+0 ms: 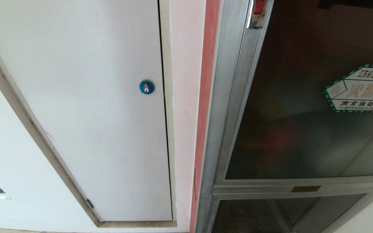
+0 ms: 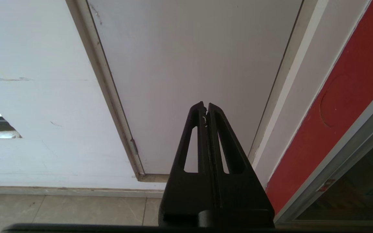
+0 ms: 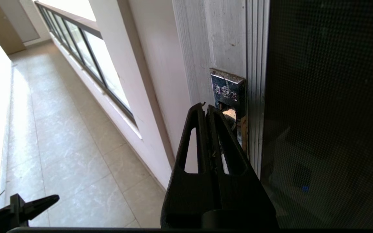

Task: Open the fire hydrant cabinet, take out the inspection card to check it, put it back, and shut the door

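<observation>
Left hand (image 2: 206,106): parked low, fingers pressed flat together, gripping nothing; it shows up again in the right wrist view as a dark pointed shape down by the floor (image 3: 37,202).
White flush panel (image 1: 86,106): straight ahead of the left hand, shut in its grey frame, with the round blue lock (image 1: 146,87) near its edge on the cabinet side.
Floor (image 2: 76,210): pale tiles, under the left hand, meeting the wall at a skirting line.
Red strip (image 1: 207,97): to the right of the left hand, running between the white wall and the silver frame.
Fire hydrant cabinet (image 1: 227,106): tall aluminium frame beyond that red strip; a blurred red shape shows behind the glass.
Latch plate (image 3: 227,92): shiny metal, set in the frame edge, and here is the action, right at the tips of the right hand.
Right hand (image 3: 206,108): closed tight, both fingers meeting in a point, empty; the tip sits at the lower part of the latch, whether touching I cannot tell.
Door (image 1: 303,113): dark tinted glass, just to the right of the right hand, lying shut in its frame.
Green-bordered sticker (image 1: 361,89): on the glass, white with Chinese characters, cut off by the picture's edge.
Lower glass panel (image 1: 270,216): below the door's bottom rail, a small brass-coloured tag (image 1: 305,188) on the rail between them.
Inspection card: not in sight; the door is closed over the cabinet's inside.
</observation>
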Controlling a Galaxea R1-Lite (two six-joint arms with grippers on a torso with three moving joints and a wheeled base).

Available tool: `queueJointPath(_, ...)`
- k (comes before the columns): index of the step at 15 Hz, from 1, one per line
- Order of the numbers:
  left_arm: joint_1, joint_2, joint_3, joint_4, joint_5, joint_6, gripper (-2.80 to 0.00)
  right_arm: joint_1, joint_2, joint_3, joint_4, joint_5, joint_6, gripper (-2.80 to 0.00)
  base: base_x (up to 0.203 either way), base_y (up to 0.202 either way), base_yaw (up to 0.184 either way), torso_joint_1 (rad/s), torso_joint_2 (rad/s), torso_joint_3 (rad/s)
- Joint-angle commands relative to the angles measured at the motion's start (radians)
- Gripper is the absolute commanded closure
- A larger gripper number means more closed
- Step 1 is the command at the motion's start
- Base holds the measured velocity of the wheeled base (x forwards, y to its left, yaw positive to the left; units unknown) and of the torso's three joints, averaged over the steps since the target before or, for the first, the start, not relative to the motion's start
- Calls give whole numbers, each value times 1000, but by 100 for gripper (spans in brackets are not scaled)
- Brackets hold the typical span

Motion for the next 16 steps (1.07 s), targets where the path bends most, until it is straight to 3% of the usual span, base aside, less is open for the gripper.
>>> queueJointPath(1,1,1,2,0,0,0,0,-1,2,1,3,-5,1,0,0,0,0,0,0,0)
queueJointPath(16,1,0,2,0,1,0,0,-32,-10,51,-2,-34,61,0,0,0,0,0,0,0)
